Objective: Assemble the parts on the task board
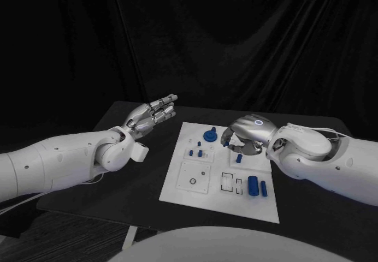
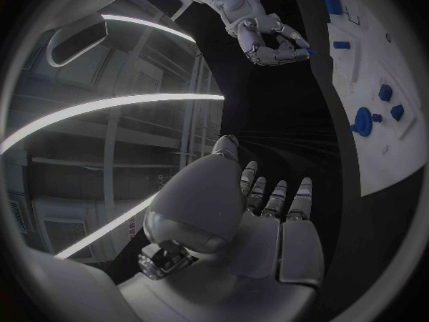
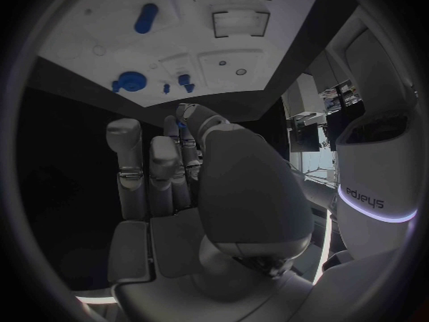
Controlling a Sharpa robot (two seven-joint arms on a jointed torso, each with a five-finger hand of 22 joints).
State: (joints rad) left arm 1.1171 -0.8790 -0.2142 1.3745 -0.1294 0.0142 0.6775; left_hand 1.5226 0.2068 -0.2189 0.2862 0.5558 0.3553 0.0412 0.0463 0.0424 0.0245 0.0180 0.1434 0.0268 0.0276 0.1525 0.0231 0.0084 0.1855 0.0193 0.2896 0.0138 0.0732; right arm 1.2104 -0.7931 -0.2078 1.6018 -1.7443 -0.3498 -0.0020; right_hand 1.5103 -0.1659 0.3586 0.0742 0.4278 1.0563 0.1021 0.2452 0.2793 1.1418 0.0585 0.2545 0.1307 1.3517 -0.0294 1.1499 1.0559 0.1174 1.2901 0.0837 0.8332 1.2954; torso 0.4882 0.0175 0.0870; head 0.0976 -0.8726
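The white task board (image 1: pixel 228 207) (image 2: pixel 393 157) (image 3: pixel 99 21) lies mid-table. On it are a round blue part (image 1: pixel 210 135) (image 2: pixel 362 122) (image 3: pixel 131 81) at the far end, small blue pegs (image 1: pixel 197 154), a blue peg (image 1: pixel 238 158) and a blue cylinder (image 1: pixel 253 185) (image 3: pixel 146 18) near the front right. My right hand (image 1: pixel 248 136) (image 2: pixel 272 43) (image 3: pixel 188 172) hovers over the board's far right with fingers curled down, and thumb and finger pinch a small blue part (image 2: pixel 308 51) (image 3: pixel 181 125). Left of the board, my left hand (image 1: pixel 153 114) (image 2: pixel 268 215) is raised, fingers straight, holding nothing.
The black table (image 1: pixel 134 191) ends close to the board's front side. A dark curtain hangs behind. The board has a square plate (image 1: pixel 194 177) and rectangular slots (image 1: pixel 228 183) at its near end.
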